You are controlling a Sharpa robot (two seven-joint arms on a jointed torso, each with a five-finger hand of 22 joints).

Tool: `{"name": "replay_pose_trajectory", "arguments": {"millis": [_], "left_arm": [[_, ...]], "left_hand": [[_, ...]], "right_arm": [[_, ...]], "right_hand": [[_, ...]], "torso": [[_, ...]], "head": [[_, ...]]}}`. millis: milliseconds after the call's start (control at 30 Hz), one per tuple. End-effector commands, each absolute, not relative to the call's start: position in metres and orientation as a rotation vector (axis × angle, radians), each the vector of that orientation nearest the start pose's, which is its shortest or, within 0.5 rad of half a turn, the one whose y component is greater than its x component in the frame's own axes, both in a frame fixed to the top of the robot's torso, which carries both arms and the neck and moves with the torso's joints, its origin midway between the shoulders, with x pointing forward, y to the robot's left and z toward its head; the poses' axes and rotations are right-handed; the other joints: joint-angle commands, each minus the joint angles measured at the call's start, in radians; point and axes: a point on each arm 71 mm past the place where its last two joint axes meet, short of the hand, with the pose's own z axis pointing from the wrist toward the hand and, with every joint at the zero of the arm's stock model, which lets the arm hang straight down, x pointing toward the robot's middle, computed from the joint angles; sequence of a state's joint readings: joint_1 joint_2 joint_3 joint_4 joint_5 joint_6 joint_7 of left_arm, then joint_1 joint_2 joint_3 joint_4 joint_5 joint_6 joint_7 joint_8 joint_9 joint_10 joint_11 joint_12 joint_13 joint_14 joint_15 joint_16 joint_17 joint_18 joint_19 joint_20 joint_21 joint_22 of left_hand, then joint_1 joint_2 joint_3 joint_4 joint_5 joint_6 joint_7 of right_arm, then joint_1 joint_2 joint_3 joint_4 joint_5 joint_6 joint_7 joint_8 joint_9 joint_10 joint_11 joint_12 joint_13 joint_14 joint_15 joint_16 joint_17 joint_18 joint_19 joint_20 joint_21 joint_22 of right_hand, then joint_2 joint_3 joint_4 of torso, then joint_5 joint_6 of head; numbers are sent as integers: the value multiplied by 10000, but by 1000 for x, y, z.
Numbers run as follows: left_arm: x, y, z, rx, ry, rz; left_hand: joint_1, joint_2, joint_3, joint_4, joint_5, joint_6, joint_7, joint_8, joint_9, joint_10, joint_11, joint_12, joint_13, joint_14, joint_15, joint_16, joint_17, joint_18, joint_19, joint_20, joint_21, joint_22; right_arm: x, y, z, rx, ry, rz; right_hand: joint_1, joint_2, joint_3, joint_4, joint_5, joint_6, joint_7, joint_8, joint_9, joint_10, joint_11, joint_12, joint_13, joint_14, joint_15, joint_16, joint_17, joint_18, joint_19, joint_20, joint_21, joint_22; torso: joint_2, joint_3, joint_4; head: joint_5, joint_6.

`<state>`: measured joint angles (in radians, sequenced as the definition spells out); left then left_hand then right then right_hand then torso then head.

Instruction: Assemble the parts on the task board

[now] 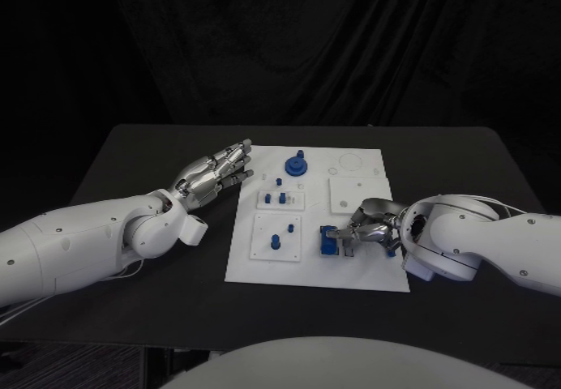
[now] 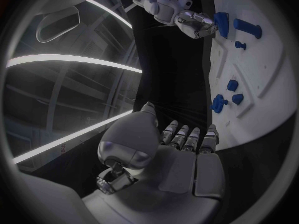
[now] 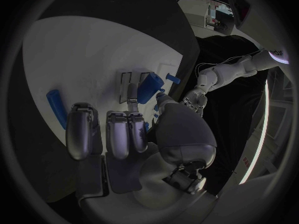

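The white task board [image 1: 365, 271] lies in the middle of the black table. My right hand [image 1: 372, 228] is over its near right part and pinches a thick blue part [image 1: 330, 241] between thumb and a finger. The right wrist view shows that thick blue part [image 3: 149, 87] tilted over a rectangular slot, with a blue bar [image 3: 56, 107] lying on the board beside the fingers. My left hand [image 1: 216, 174] hovers at the board's left edge, fingers spread and holding nothing. A round blue part [image 1: 297, 166] stands at the far end, and a blue peg [image 1: 276, 241] stands in the near left plate.
Two small blue pieces [image 1: 275, 197] stand in the middle left plate. The left wrist view shows the board [image 2: 268, 74], my left hand [image 2: 187, 144] and my right hand [image 2: 194, 25] at the blue part [image 2: 221, 24]. Bare black table surrounds the board.
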<state>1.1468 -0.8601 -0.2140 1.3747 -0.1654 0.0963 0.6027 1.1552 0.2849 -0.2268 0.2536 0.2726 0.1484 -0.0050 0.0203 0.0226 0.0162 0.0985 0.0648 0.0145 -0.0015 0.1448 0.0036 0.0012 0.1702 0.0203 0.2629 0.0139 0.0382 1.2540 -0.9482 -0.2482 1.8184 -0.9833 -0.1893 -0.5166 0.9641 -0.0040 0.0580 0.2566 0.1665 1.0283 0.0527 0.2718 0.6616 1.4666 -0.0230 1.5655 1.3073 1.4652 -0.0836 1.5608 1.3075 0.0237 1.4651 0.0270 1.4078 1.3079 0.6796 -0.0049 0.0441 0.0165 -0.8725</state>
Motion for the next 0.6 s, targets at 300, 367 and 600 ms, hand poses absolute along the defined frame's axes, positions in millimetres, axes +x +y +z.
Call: {"name": "replay_pose_trajectory", "arguments": {"millis": [300, 367, 600], "left_arm": [[462, 241, -257, -8730, 16310, -17844], [461, 241, -257, -8737, 16312, -17838], [461, 243, -257, -8763, 16310, -17806]], "left_hand": [[80, 11, 2, -60, 48, -8, 47, 63, 16, -19, 67, 51, 11, 15, 76, -36, -12, 94, 21, 49, 33, 5], [80, 11, 2, -60, 48, -8, 47, 63, 16, -19, 67, 51, 11, 15, 76, -36, -12, 94, 21, 49, 33, 5], [80, 11, 2, -60, 48, -8, 47, 63, 16, -19, 67, 51, 11, 15, 76, -36, -12, 94, 21, 49, 33, 5]], "right_arm": [[396, -195, -243, 3090, 22950, 5429], [395, -195, -243, 3112, 22903, 5471], [393, -197, -237, 2914, 22269, 5950]], "right_hand": [[-126, -86, -72, 124, 43, -119, 19, -77, -31, 1042, 65, 53, 2635, 988, 66, -53, 2329, 202, 203, 73, -92, 2037], [-141, -92, -88, 145, 43, -117, 20, -79, -33, 1042, 66, 53, 2635, 990, 67, -48, 2339, 201, 206, 74, -88, 2039], [53, -143, -193, 66, 43, 12, -17, -6, -10, 1042, 44, 53, 2635, 1002, 54, -23, 2388, 189, 238, 71, -43, 2058]], "torso": [[-5, -2, -2], [-4, -2, -9], [4, 3, -5]], "head": [[22, -1], [41, -1], [66, -1]]}}
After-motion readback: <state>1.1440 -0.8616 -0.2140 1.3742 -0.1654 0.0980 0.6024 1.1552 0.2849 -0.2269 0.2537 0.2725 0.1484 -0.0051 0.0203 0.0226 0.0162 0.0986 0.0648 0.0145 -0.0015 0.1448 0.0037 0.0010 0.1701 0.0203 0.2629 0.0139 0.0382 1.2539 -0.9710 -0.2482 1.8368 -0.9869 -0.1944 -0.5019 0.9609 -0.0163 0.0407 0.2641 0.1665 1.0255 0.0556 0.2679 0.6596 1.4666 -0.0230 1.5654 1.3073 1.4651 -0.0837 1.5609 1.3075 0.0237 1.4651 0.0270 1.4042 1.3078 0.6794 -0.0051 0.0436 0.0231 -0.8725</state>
